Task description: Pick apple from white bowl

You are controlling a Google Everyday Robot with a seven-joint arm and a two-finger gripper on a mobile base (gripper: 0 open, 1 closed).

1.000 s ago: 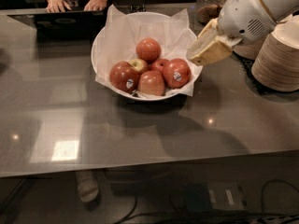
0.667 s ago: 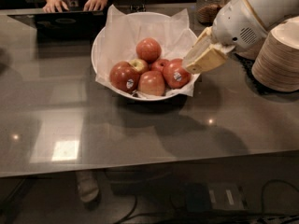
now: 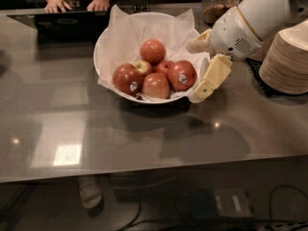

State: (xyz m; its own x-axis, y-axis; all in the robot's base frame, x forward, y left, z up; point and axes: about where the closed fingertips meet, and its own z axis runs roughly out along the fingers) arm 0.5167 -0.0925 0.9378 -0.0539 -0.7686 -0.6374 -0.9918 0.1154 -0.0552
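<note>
The gripper (image 3: 194,72), open and empty, hangs beside the apple (image 3: 182,75) toward the table's (image 3: 144,138) right edge. Its lower finger (image 3: 211,78) may snag the white bowl (image 3: 103,47) rim and drag it.

The apple (image 3: 181,74) is large, round and evenly red, with a small pale oval sticker on its near side. It rests at the right side of the white bowl (image 3: 98,52), a wide round dish lined with crinkled white paper. The gripper (image 3: 193,72) hangs just right of the apple at the bowl's right rim, fingers spread apart.
</note>
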